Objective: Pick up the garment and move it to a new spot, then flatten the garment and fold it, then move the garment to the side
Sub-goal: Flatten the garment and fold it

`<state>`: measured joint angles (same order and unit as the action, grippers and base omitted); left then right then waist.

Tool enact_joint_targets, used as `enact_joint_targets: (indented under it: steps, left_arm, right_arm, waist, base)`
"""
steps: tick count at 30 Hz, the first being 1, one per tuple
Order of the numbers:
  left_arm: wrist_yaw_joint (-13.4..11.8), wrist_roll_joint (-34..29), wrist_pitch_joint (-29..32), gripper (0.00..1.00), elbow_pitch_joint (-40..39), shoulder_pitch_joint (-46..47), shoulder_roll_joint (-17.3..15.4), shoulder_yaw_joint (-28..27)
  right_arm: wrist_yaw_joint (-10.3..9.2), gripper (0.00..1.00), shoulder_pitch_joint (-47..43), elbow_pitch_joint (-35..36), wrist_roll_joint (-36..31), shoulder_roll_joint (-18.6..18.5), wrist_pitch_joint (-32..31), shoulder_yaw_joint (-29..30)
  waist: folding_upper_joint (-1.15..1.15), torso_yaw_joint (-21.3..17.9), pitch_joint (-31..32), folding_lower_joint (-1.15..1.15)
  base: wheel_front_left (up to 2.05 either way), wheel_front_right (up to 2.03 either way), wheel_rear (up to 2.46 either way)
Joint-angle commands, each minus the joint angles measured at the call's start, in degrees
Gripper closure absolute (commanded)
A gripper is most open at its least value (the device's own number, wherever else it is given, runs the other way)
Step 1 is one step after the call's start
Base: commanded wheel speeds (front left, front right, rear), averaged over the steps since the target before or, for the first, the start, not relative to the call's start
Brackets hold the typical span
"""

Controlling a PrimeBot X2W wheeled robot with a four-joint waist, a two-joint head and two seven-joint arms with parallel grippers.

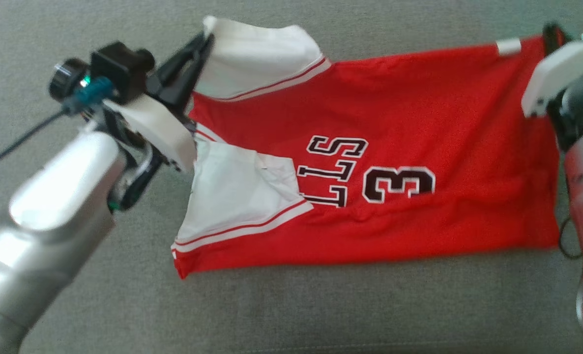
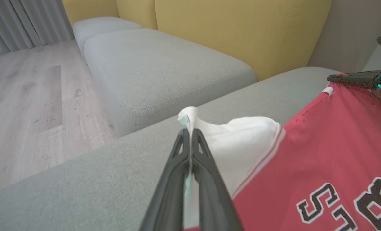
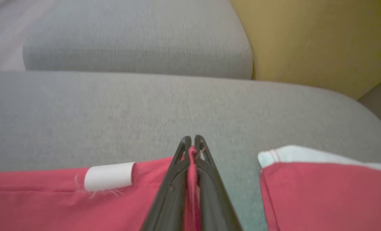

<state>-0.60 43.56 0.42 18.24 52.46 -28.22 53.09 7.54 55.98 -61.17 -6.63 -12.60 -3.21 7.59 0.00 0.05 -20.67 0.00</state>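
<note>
The left gripper (image 2: 189,134) is closed tight, its two dark fingers pinching a white sleeve of the jersey (image 1: 419,123) at the left end of the grey seat cushion (image 1: 321,305). The cloth rises to a small peak where it is clamped. The right gripper (image 3: 192,141) is also closed, with a thin fold of the jersey's red edge caught between its fingers near the cushion's right end, just beside a small white tag (image 3: 108,179) sewn to that edge.

The jersey lies spread across the middle of the cushion. It is red, with a black and white number 3 and letters on it. It has two white sleeves trimmed with red stripes, both toward the cushion's left end. Bare grey weave runs along the cushion's near side and along its far side beyond the jersey.

Behind the cushion sits a second grey cushion (image 2: 164,70) of the same cloth, with a narrow gap between the two. A yellow backrest (image 2: 242,29) stands up behind both. Left of the cushions is a pale wooden floor (image 2: 23,96), and at the far end of it hangs a grey curtain (image 2: 23,22).
</note>
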Motion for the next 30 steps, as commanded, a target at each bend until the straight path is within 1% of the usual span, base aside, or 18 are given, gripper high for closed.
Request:
enact_joint_targets:
  steps: [1, 2, 3, 7, 9, 11, 13, 19, 23, 25, 28, 30]
  left_arm:
    - [-0.5, 0.0, -0.3, 1.0, -0.6, 4.3, -2.7, -3.7]
    - [-0.4, 0.1, -0.1, 1.0, 0.0, 4.9, -2.8, -3.9]
    - [-0.4, 0.1, -0.1, 1.0, 0.0, 4.9, -2.8, -3.9]
    - [0.1, -0.6, 0.3, 1.0, 2.9, 8.7, -3.1, -4.5]
    - [0.6, -1.4, 0.2, 1.0, 4.9, 11.3, -3.0, -4.7]
    - [1.7, -2.8, -0.1, 1.0, 7.0, 14.1, -2.7, -4.3]
    - [2.6, -3.4, -0.3, 1.0, 9.5, 16.9, -1.9, -4.3]
    - [3.9, -5.6, -3.2, 1.0, 17.7, 23.2, 1.4, -3.7]
    - [4.9, -6.0, -5.6, 1.0, 21.5, 23.6, 3.5, -2.8]
    - [5.6, -4.7, -6.1, 1.0, 22.9, 22.7, 4.5, -2.9]
    - [6.2, -3.1, -6.7, 1.0, 23.9, 21.3, 5.6, -3.1]
    - [6.4, -2.6, -6.7, 1.0, 24.0, 20.1, 5.9, -2.6]
  right_arm:
    - [-0.05, 1.0, 3.2, 1.8, 2.1, -0.6, 1.4, -2.6]
    - [-0.05, 1.0, 3.9, 2.0, 3.8, -0.6, 2.2, -4.3]
    - [-0.05, 1.0, 3.9, 2.0, 3.8, -0.6, 2.2, -4.3]
    - [-0.05, 1.0, 6.3, 3.4, 11.2, -1.3, 3.7, -9.7]
    - [-0.05, 1.0, 7.3, 4.5, 14.4, -1.7, 4.2, -12.2]
    - [-0.05, 1.0, 8.5, 5.6, 17.4, -2.2, 4.9, -14.0]
    - [-0.05, 1.0, 9.6, 6.8, 20.4, -2.4, 5.6, -15.4]
    - [-0.05, 1.0, 11.9, 8.1, 26.4, -3.8, 8.5, -17.4]
    - [-0.05, 1.0, 11.4, 7.2, 29.7, -4.3, 9.0, -18.8]
    - [-0.05, 1.0, 10.3, 7.0, 31.0, -5.0, 9.2, -20.1]
    - [-0.05, 1.0, 8.2, 6.8, 33.4, -6.5, 9.5, -21.7]
    - [-0.05, 1.0, 6.5, 7.5, 34.7, -7.7, 9.3, -23.9]
  waist:
    - [0.0, -0.5, 0.1, 0.0]
    - [0.0, -0.6, 0.1, 0.0]
    - [0.0, -0.6, 0.1, 0.0]
    - [0.0, -1.5, -0.7, 0.0]
    - [0.0, -1.9, -1.2, 0.0]
    - [0.0, -2.3, -1.8, 0.0]
    - [0.0, -2.5, -2.5, 0.0]
    - [0.0, -2.5, -3.9, 0.0]
    - [0.0, -2.1, -3.7, 0.0]
    - [0.0, -1.7, -3.2, 0.0]
    - [0.0, -0.8, -2.0, 0.0]
    - [0.0, -0.1, -1.1, 0.0]
  base:
    - [0.0, 0.0, 0.0]
    - [0.0, 0.0, 0.0]
    - [0.0, 0.0, 0.0]
    - [0.0, 0.0, 0.0]
    - [0.0, 0.0, 0.0]
    - [0.0, 0.0, 0.0]
    - [0.0, 0.0, 0.0]
    - [0.0, 0.0, 0.0]
    - [0.0, 0.0, 0.0]
    - [0.0, 0.0, 0.0]
    - [0.0, 0.0, 0.0]
    - [0.0, 0.0, 0.0]
